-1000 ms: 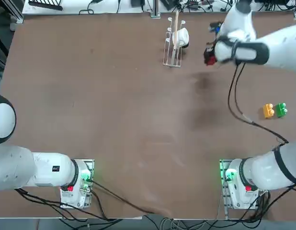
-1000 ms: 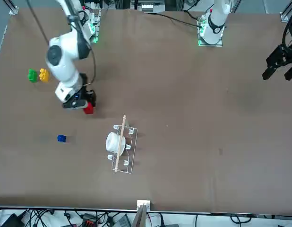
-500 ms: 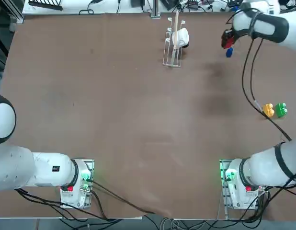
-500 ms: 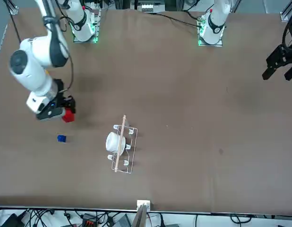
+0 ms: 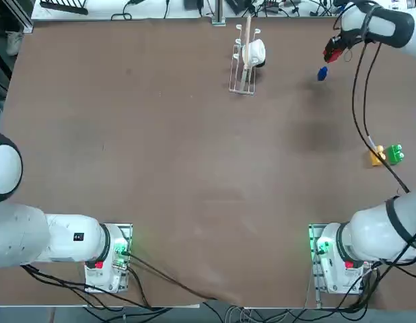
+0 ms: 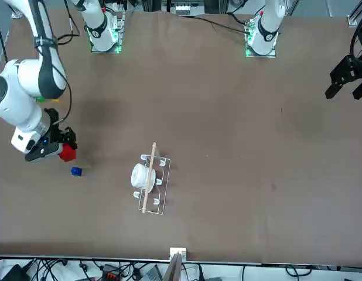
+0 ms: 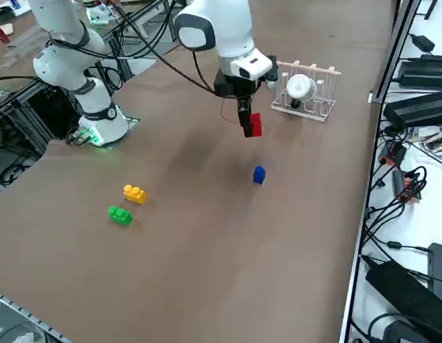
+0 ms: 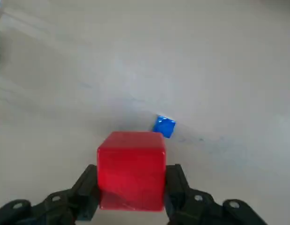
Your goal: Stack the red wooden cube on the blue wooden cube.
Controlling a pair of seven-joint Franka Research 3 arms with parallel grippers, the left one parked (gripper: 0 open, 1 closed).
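While overhead the tool half-hides the red wooden cube, its wrist camera shows it clamped but not yet above the blue wooden cube.

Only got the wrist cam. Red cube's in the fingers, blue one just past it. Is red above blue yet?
Observer: No. In the right side view the red wooden cube hangs in the air, well clear of the blue wooden cube on the table.
Operator: Anything close to blue?
Observer: Nothing touching. The rack holding a white cup stands apart from it.
Operator: Other blocks?
Observer: Yellow block and green block lie together, far off.
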